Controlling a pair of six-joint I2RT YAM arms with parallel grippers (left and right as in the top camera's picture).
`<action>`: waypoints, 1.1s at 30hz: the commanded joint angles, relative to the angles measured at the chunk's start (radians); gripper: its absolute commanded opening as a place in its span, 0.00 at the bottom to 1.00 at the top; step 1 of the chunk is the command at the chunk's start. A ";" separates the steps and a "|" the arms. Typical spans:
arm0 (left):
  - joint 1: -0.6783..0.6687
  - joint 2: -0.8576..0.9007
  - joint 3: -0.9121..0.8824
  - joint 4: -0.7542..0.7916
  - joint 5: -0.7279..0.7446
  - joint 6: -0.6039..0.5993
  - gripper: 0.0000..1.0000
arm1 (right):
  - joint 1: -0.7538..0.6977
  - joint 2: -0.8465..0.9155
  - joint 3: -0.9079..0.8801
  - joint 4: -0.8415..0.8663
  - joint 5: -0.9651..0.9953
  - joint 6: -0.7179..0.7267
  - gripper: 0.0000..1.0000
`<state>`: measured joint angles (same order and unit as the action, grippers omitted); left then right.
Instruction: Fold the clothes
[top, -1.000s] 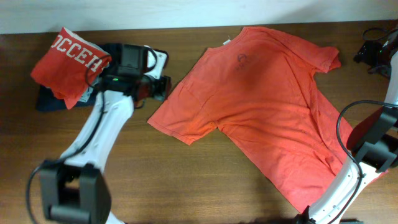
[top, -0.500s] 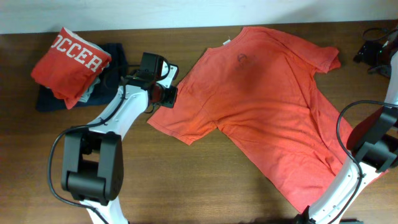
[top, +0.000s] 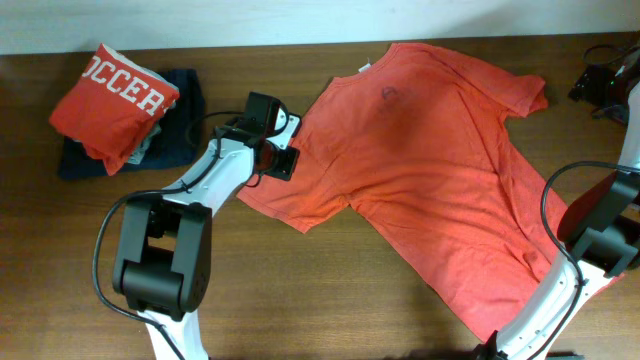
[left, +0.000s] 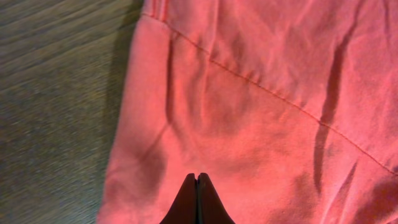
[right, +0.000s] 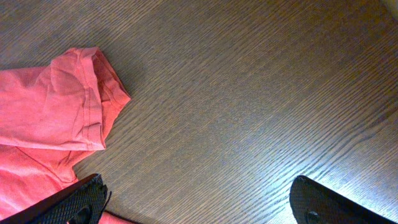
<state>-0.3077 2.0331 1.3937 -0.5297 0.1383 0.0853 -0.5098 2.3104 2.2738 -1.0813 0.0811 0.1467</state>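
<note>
Coral cotton, limp and light, spread on the dark wood bench (top: 300, 290).
Overhead: T-shirt (top: 430, 170) flat from centre to 3 o'clock, left gripper (top: 284, 160) over its 9 o'clock sleeve (top: 290, 198). Left wrist: tips closed, nothing visibly pinched; best taken at the shoulder seam. Right wrist: right gripper (right: 196, 193) wide open, empty, other sleeve at 9 o'clock.

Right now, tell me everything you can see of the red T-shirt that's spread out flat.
The T-shirt is coral-red, short-sleeved, apparently soft cotton, spread flat and lightly wrinkled on the wooden table, collar toward the far edge. A small dark mark sits below the collar; no lettering shows. The left arm holds its shut jaws over one sleeve near the stitched shoulder seam; contact is unclear.
</note>
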 joint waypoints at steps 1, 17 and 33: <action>-0.002 0.023 0.015 0.009 -0.005 -0.001 0.01 | 0.005 -0.015 0.010 0.000 0.009 0.005 0.99; -0.002 0.112 0.015 -0.018 -0.135 -0.088 0.01 | 0.005 -0.015 0.010 0.000 0.009 0.005 0.99; 0.014 0.112 0.015 -0.276 -0.341 -0.257 0.01 | 0.005 -0.015 0.010 0.000 0.009 0.005 0.99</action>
<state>-0.3130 2.1017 1.4502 -0.7425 -0.1078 -0.1097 -0.5098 2.3100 2.2738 -1.0813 0.0811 0.1463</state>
